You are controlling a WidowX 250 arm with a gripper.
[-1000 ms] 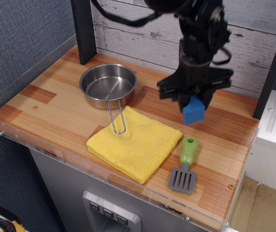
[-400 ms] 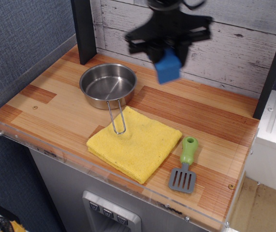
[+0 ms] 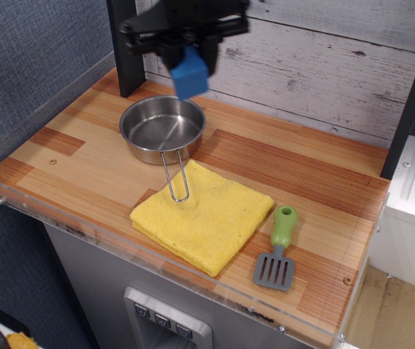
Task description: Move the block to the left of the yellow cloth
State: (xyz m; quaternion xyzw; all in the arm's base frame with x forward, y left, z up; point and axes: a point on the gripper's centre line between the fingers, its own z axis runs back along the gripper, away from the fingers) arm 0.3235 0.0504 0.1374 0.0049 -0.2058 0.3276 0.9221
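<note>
The blue block (image 3: 190,74) hangs in the air, held in my gripper (image 3: 187,55), high above the far rim of the steel pan. The gripper is shut on the block's top; its upper part runs out of the top of the frame. The yellow cloth (image 3: 202,216) lies flat near the table's front edge, right of centre, well below and to the right of the block. The pan's wire handle rests on the cloth's back left corner.
A steel pan (image 3: 162,128) with a wire handle (image 3: 176,177) stands at the back left. A green-handled grey spatula (image 3: 277,251) lies right of the cloth. A black post (image 3: 126,58) stands behind the pan. A clear plastic rim edges the table (image 3: 76,156).
My gripper has carried the blue block up and to the left, from right of the cloth's back corner, across the back of the table, to above the pan.
</note>
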